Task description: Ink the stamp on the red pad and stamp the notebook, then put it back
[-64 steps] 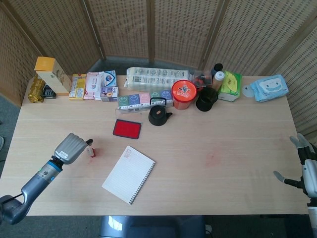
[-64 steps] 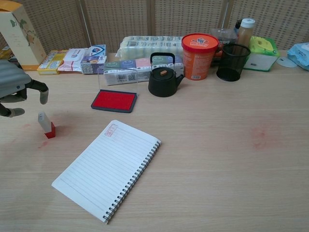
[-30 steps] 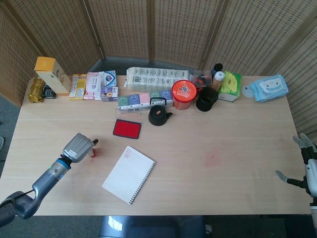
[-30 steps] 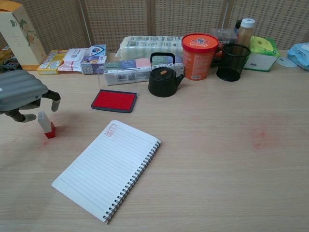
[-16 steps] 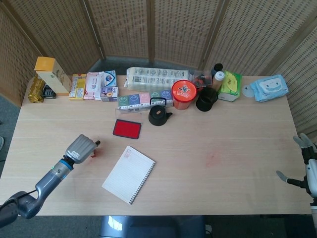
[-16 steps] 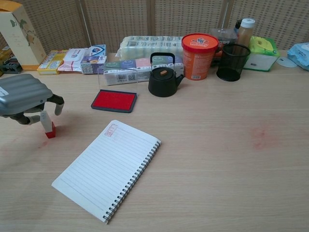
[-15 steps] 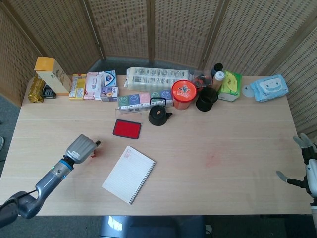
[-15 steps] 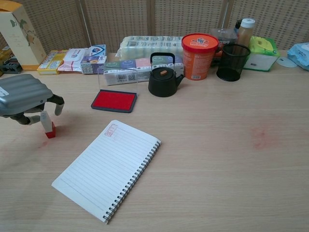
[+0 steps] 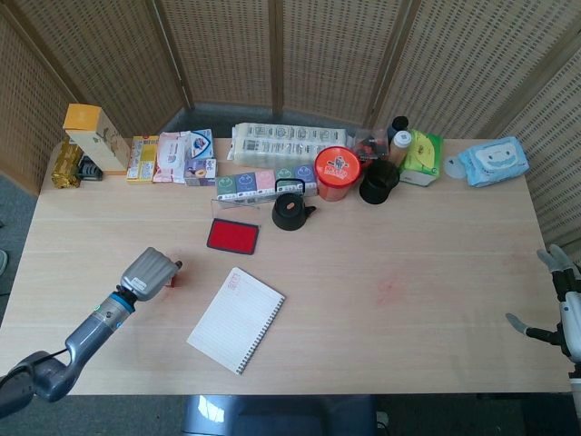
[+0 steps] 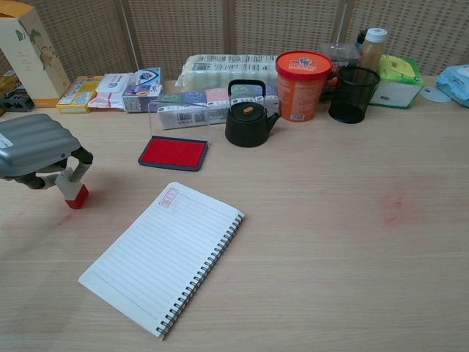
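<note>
Stamp pinched at the table's left

Stamp [image 10: 71,189] stands on the table [image 10: 330,220], its red base down, at about 8 o'clock from the pad [image 10: 174,152] and 10 o'clock from the notebook [image 10: 163,253]. My left hand [image 10: 33,150] pinches its white top between fingertips. My right hand [image 9: 563,313] hangs at the table's right edge, fingers spread, holding nothing.

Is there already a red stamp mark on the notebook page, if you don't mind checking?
Yes, the notebook bears a small red rectangular mark near the top corner of its page.
</note>
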